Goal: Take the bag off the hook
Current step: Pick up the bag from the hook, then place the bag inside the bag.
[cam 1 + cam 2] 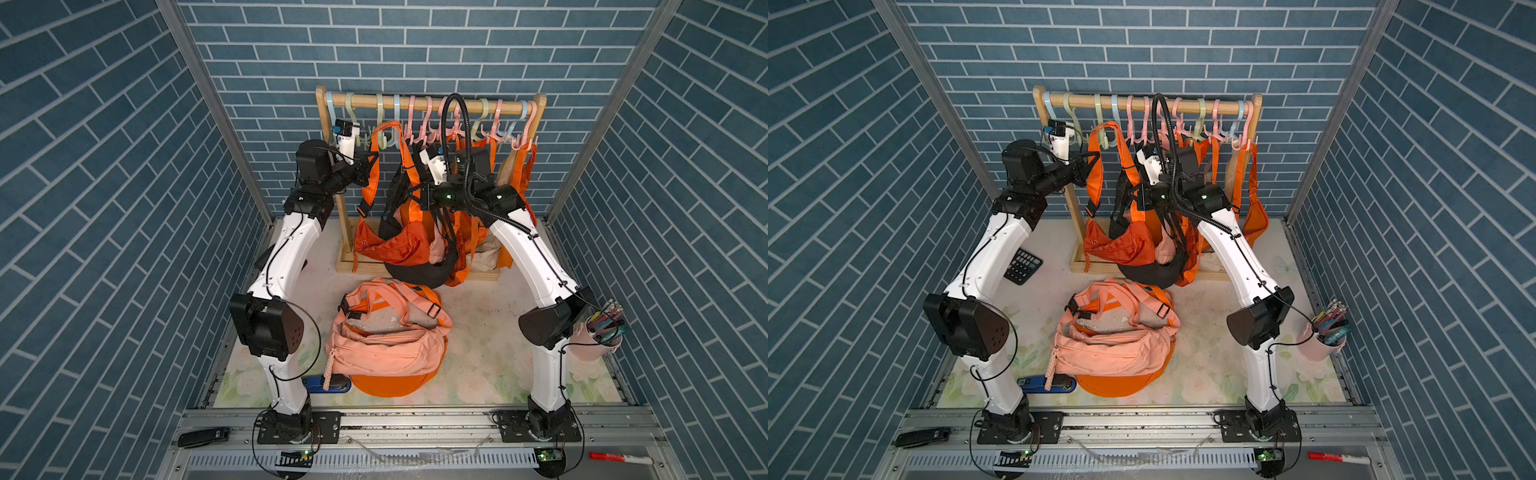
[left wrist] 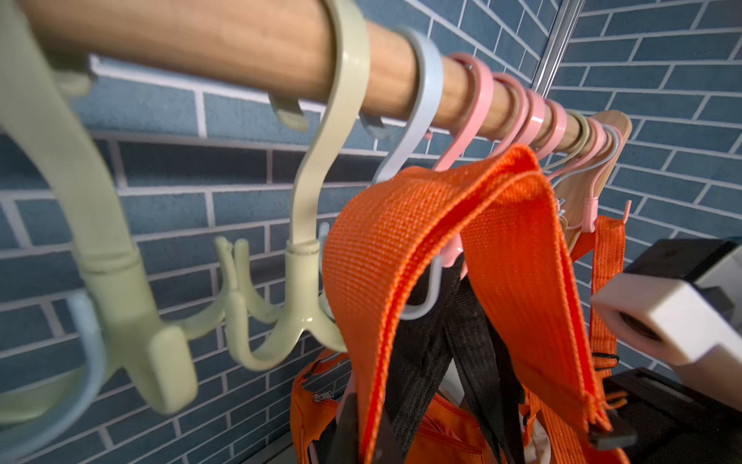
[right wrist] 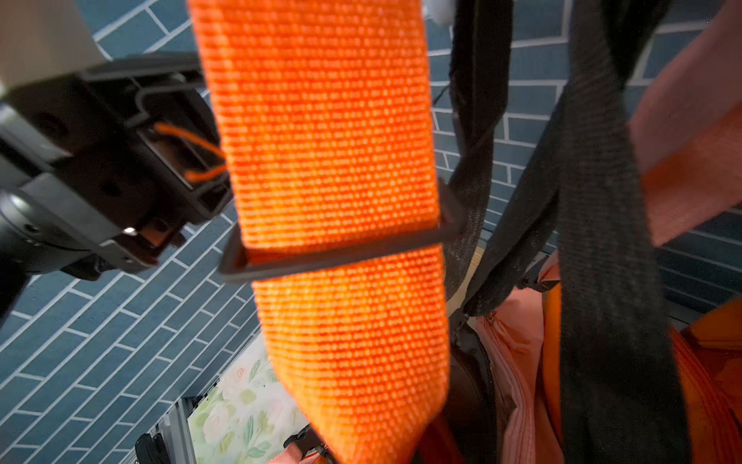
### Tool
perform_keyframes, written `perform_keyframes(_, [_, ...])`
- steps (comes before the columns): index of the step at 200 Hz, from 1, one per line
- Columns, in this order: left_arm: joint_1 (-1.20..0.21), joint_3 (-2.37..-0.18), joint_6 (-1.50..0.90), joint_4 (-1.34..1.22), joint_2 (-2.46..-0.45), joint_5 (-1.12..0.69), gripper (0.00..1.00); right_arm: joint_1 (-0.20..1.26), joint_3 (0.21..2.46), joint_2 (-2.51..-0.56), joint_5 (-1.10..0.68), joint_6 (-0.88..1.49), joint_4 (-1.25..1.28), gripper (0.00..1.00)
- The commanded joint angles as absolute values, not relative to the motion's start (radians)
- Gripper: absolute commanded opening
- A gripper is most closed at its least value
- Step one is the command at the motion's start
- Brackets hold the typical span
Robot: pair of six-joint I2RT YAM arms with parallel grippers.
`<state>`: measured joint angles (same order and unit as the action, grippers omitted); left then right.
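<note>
The orange bag [image 1: 390,245] hangs at the left of the wooden rack, its body low, just above the rack's base, with a black bag [image 1: 419,272] pressed against it on the right. Its orange strap [image 2: 401,249] runs up and loops clear above the prongs of a pale blue-grey hook [image 2: 427,293], right beside a green hook [image 2: 297,281], both hung from the rail [image 1: 363,99]. So the bag is off its hook.

The left gripper [image 1: 368,164] is at the left run of the strap, below the hook, with its jaws closed on the webbing. The right gripper [image 1: 409,195] is on the other side of the strap loop, among black straps, also closed. Its fingers are hidden in its own wrist view, so whether it pinches anything cannot be told. That view is filled by the orange strap and its black slider buckle [image 3: 341,249].

More orange bags hang further right on the rail.

On the table [image 1: 478,332] in front of the rack, a pink bag [image 1: 386,340] lies on top of another orange bag [image 1: 390,384]. A blue stapler [image 1: 328,384] is just beside them, near the left arm's base. A calculator [image 1: 1023,266] lies behind the left arm, and a pink cup of pens [image 1: 598,340] stands by the right arm.
</note>
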<state>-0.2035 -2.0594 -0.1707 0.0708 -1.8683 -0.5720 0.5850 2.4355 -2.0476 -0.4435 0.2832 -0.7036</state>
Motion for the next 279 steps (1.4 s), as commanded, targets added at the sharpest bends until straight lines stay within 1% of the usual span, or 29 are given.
perform_keyframes(1, [-0.205, -2.108, -0.161, 0.082, -1.815, -0.572, 0.00, 0.586, 2.419, -1.996, -0.473, 0.286, -0.696, 0.00])
perform_keyframes(24, [-0.207, -2.037, -0.154, 0.049, -1.734, -0.556, 0.00, 0.586, 2.327, -1.932, -0.457, 0.285, -0.644, 0.00])
perform_keyframes(46, [-0.206, -1.972, -0.144, 0.037, -1.657, -0.546, 0.00, 0.591, 2.291, -1.891, -0.457, 0.282, -0.639, 0.00])
perform_keyframes(80, [-0.207, -1.888, -0.122, 0.061, -1.522, -0.529, 0.00, 0.614, 2.225, -1.804, -0.436, 0.265, -0.642, 0.00])
perform_keyframes(105, [-0.210, -1.805, -0.107, 0.076, -1.411, -0.522, 0.00, 0.645, 2.123, -1.717, -0.403, 0.236, -0.615, 0.00])
perform_keyframes(151, [-0.214, -1.698, -0.064, 0.169, -1.226, -0.470, 0.00, 0.742, 1.972, -1.575, -0.328, 0.194, -0.586, 0.00])
perform_keyframes(190, [-0.216, -1.621, -0.084, 0.229, -1.073, -0.444, 0.00, 0.807, 1.811, -1.434, -0.293, 0.201, -0.523, 0.00])
perform_keyframes(222, [-0.216, -1.597, -0.129, 0.308, -0.977, -0.442, 0.00, 0.860, 1.757, -1.360, -0.286, 0.204, -0.541, 0.00])
perform_keyframes(279, [-0.216, -1.605, -0.244, 0.529, -0.856, -0.462, 0.00, 0.963, 1.674, -1.236, -0.296, 0.216, -0.594, 0.00])
